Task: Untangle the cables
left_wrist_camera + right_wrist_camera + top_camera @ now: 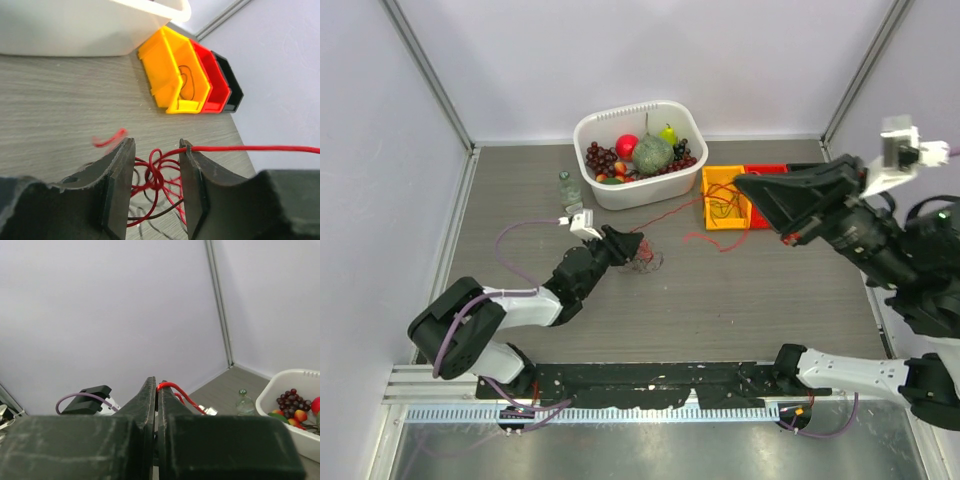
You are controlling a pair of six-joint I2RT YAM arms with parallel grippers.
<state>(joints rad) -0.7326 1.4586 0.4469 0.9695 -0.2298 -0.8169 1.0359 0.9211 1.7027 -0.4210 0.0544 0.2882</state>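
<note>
The cables [646, 256] are a small knot of thin red and black wire loops up off the table near the centre. My left gripper [625, 245] is up at it, open. In the left wrist view the knot [157, 175] lies between the open fingers of that gripper [156, 150], and one taut red strand [250, 148] runs over the right fingertip and off to the right. My right gripper [740, 182] is raised above the bins. In its wrist view it [157, 382] is shut on a red cable [172, 386] with a metal end [210, 411].
A white basket [640, 110] of fruit stands at the back, a small bottle [569, 187] to its left. Yellow [725, 200] and red [767, 170] bins sit right of the basket; a black wire lies in the yellow bin [175, 75]. A loose red loop [715, 240] lies before them.
</note>
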